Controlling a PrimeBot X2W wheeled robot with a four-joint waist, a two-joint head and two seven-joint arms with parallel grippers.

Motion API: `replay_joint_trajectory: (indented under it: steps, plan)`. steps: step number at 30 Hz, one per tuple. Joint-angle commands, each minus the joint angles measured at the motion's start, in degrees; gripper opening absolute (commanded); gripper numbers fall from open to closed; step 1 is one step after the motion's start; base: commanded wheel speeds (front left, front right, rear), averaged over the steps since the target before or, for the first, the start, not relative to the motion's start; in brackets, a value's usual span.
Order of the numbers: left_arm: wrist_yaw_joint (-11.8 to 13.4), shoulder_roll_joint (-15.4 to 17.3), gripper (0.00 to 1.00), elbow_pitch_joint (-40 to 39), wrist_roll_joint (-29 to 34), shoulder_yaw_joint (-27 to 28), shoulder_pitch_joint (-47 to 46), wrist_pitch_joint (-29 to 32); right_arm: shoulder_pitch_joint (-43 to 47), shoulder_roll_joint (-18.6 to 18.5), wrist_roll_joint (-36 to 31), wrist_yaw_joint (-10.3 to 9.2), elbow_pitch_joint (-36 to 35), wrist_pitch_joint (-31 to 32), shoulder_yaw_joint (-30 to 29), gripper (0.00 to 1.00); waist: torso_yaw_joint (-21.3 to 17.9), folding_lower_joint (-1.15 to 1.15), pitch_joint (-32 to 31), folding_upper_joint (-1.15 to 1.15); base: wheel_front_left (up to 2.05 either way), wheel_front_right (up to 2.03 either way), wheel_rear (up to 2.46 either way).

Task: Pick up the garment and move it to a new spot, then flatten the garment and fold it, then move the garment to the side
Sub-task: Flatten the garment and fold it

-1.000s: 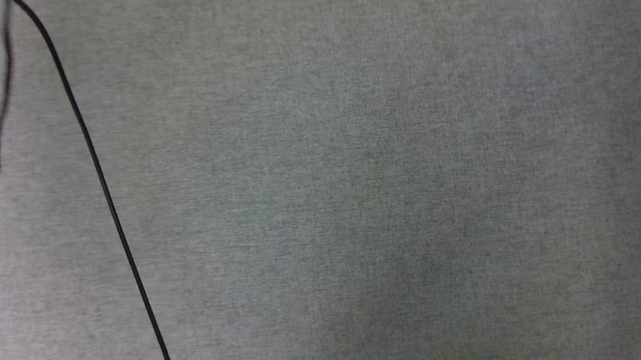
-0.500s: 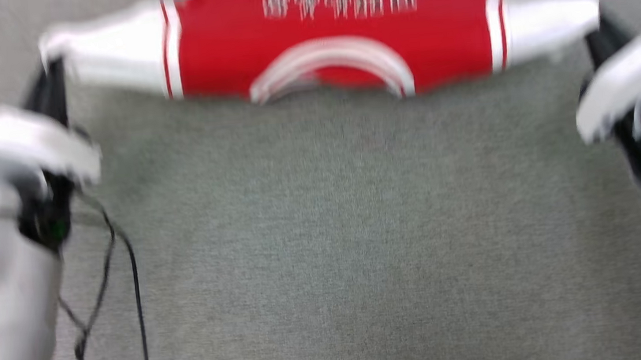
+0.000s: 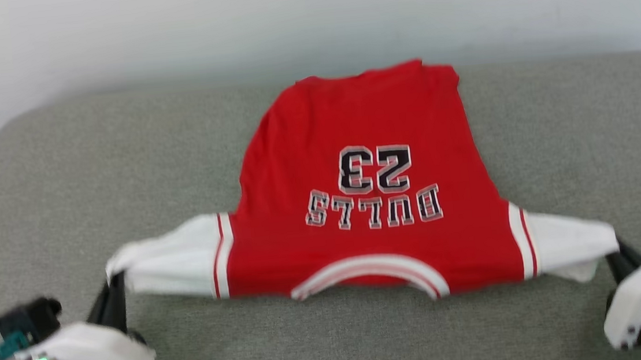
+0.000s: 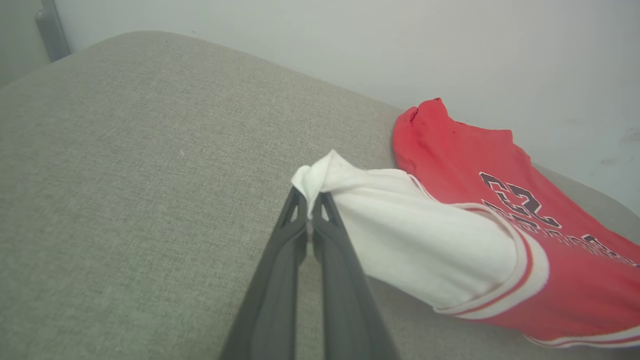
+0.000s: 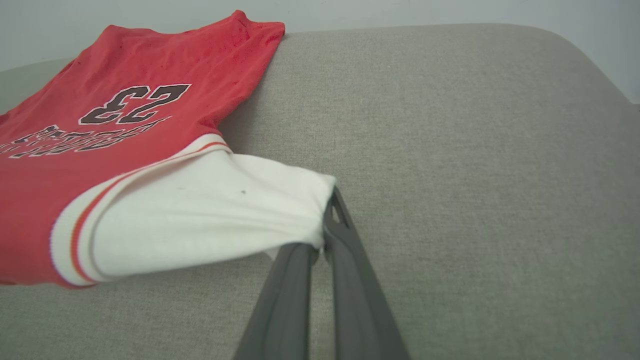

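The garment (image 3: 368, 199) lies lettering-up in the middle of the grey cushion (image 3: 93, 165), hem far, collar near. The left gripper (image 4: 310, 200) is clamped on the left white cuff and the right gripper (image 5: 326, 220) on the right one, with both sleeves lifted and stretched. To flatten it well, the arms should pull evenly outward and lower together, so the soft knit settles without creases. The cushion's coarse weave will likely drag on the cloth.

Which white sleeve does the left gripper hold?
The sleeve at the head view's left, pinched by the left gripper, jaws shut; the right gripper holds the other sleeve.
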Motion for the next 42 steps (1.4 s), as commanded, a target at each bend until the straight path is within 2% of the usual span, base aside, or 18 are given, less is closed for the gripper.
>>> replay_joint_trajectory:
  steps: [1, 4, 5, 11, 15, 17, 18, 19, 25, 32, 37, 42]
  plan:
    - [2.35, 0.47, 0.00, -3.50, -0.57, 0.53, 4.74, 0.33, 4.27, 1.19, -0.08, -0.10, -1.93, 0.84, -1.25, 0.00, 0.38, 0.02, -2.68, 0.00, 0.00, 0.00, 0.00]
    - [5.58, 0.71, 0.00, -9.21, -1.39, 0.74, 11.76, 1.46, 10.43, 3.25, -0.36, -0.10, -4.79, 2.56, -2.76, 0.00, 0.88, 0.02, -4.30, 0.00, 0.00, 0.00, 0.00]
    - [5.58, 0.71, 0.00, -9.21, -1.39, 0.74, 11.76, 1.46, 10.43, 3.25, -0.36, -0.10, -4.79, 2.56, -2.76, 0.00, 0.88, 0.02, -4.30, 0.00, 0.00, 0.00, 0.00]
    - [10.66, 1.42, 0.00, -17.74, -2.57, 0.52, 22.82, 3.81, 21.27, 6.39, -1.56, -0.10, -8.62, 5.67, -6.14, 0.00, 1.77, 0.02, -6.71, 0.00, 0.00, 0.00, 0.00]
    - [12.87, 2.09, 0.00, -22.75, -1.72, -0.04, 25.90, 4.57, 24.75, 7.67, -2.28, -0.09, -9.86, 7.19, -6.10, 0.00, 1.94, 0.02, -6.61, 0.00, 0.00, 0.00, 0.00]
    - [13.54, 2.23, 0.00, -24.58, -1.10, -0.53, 26.08, 4.96, 24.75, 7.93, -2.15, -0.09, -10.25, 7.52, -5.57, 0.43, 1.89, 0.02, -6.30, 0.00, 0.00, 0.00, 0.00]
    - [13.75, 2.15, 0.00, -25.49, -0.79, -0.77, 25.85, 5.01, 24.12, 8.02, -2.39, -0.09, -10.57, 6.98, -5.52, 0.83, 1.89, 0.02, -6.04, 0.00, 0.00, 0.00, 0.00]
    - [13.86, 2.27, 0.00, -26.25, -0.44, -1.06, 25.39, 5.23, 23.53, 8.10, -2.54, -0.09, -10.63, 6.74, -5.50, 1.00, 1.96, 0.02, -5.76, 0.00, 0.00, 0.00, 0.00]
    - [13.82, 2.26, 0.00, -29.78, 1.04, -2.59, 22.32, 6.00, 16.46, 8.48, -1.56, -0.08, -11.39, 0.72, -7.41, 1.00, 2.33, 0.02, -2.96, 0.00, 0.00, 0.00, 0.00]
    - [12.45, 1.93, 0.00, -32.60, 3.32, -3.89, 16.92, 5.38, 0.15, 6.93, -2.20, -0.07, -2.60, -3.35, -11.97, 1.00, 4.42, 0.02, 3.63, 0.00, 0.00, 0.00, 0.00]
    - [10.37, 0.91, 0.00, -32.07, 4.68, -5.03, 11.76, 4.41, -13.38, 2.80, -1.69, -0.07, 6.35, -0.73, -11.76, 1.00, 7.41, 0.02, 9.49, 0.00, 0.00, 0.00, 0.00]
    - [7.83, -1.25, 0.00, -29.95, 4.73, -6.12, 7.27, 2.73, -25.70, -1.29, -1.74, -0.08, 14.05, 6.07, -8.59, 1.00, 10.01, 0.02, 14.68, 0.00, 0.00, 0.00, 0.00]
